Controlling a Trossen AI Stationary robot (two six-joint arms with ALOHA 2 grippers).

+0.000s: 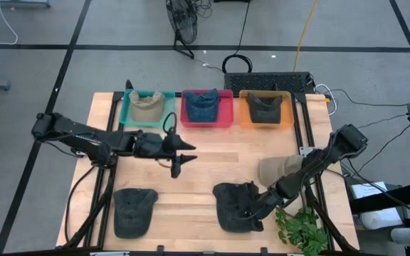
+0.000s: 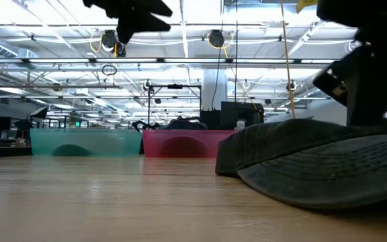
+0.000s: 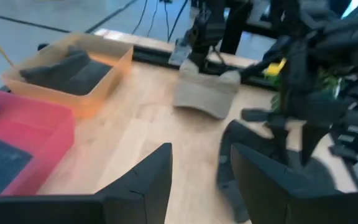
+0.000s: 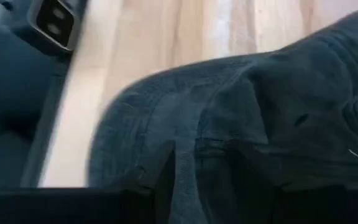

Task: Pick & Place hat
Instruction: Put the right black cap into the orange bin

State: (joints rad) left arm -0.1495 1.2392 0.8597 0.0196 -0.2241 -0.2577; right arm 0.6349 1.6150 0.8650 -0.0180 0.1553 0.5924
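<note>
A dark grey cap lies on its underside near the table's front edge, middle right. My right gripper reaches slanting down over its crown, fingers open; in the right wrist view the cap's cloth fills most of the picture. My left gripper hangs open above the bare table, left of centre, with nothing between its fingers. A second dark cap lies near the front left. A tan cap lies at the right, close under the right arm. My right gripper stands with open fingers at the crown of the dark grey cap, slanting down from the table's right. The cap lies flat on the table. Whether the fingertips touch the cloth I cannot tell.
Along the far edge stand a teal bin with a tan hat, a red bin with a blue hat and an orange bin with a dark hat. A green plant sits at the front right corner.
</note>
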